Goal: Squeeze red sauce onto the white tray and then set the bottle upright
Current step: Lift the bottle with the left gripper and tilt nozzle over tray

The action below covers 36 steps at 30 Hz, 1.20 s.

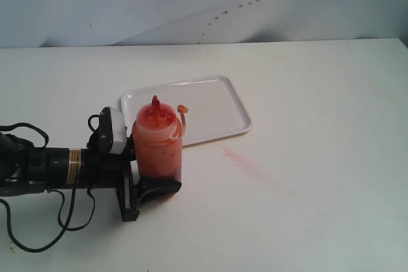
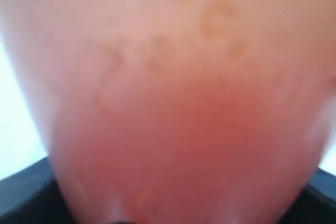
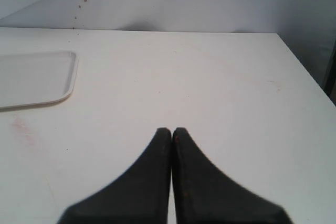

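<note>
The bottle [image 1: 158, 148] stands upright on the table just in front of the near left corner of the white tray [image 1: 210, 103]. Its red nozzle [image 1: 155, 102] points up and the tethered cap [image 1: 183, 108] hangs off to the side. My left gripper [image 1: 156, 181] reaches in from the left and is shut on the bottle's lower body. The blurred orange bottle [image 2: 173, 103] fills the left wrist view. No red sauce shows on the tray. My right gripper [image 3: 171, 131] is shut and empty above bare table, with the tray's corner [image 3: 31, 77] off to its side.
A faint pale pink smear [image 1: 241, 158] streaks the table in front of the tray. Small red specks [image 1: 242, 6] dot the pale backdrop behind the table. The left arm's black cables [image 1: 38, 221] trail over the near left of the table.
</note>
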Tool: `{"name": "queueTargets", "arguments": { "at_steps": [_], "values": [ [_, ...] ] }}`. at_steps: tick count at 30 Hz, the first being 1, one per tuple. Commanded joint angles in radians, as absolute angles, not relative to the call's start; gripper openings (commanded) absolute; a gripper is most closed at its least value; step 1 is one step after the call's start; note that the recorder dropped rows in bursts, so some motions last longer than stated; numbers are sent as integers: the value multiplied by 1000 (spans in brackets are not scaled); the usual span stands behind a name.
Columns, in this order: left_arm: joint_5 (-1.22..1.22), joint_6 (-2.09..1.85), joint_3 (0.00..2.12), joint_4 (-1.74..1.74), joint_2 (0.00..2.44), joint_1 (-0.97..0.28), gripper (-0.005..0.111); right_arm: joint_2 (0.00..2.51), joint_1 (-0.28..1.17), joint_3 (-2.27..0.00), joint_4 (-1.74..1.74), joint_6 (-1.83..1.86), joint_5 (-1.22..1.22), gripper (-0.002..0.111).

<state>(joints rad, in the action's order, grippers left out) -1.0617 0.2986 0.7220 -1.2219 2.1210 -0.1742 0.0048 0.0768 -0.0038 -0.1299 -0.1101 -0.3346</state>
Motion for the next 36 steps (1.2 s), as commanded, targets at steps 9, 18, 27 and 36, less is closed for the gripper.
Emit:
{"name": "queueTargets", "arguments": {
  "at_steps": [9,18,27,36],
  "values": [
    [-1103,186,725,-964,1961,-179,0,0,70,0,-129,-111,-335,0],
    [-969,9,727,-429,1882,-179,0,0,70,0,-184,-97,-301,0],
    [-596,-191,843,-294,1884,-179,0,0,70,0,111,-141,88,0],
    [-436,-269,972,-316,1916,-182,0,0,71,0,52,-269,213,0]
  ]
}}
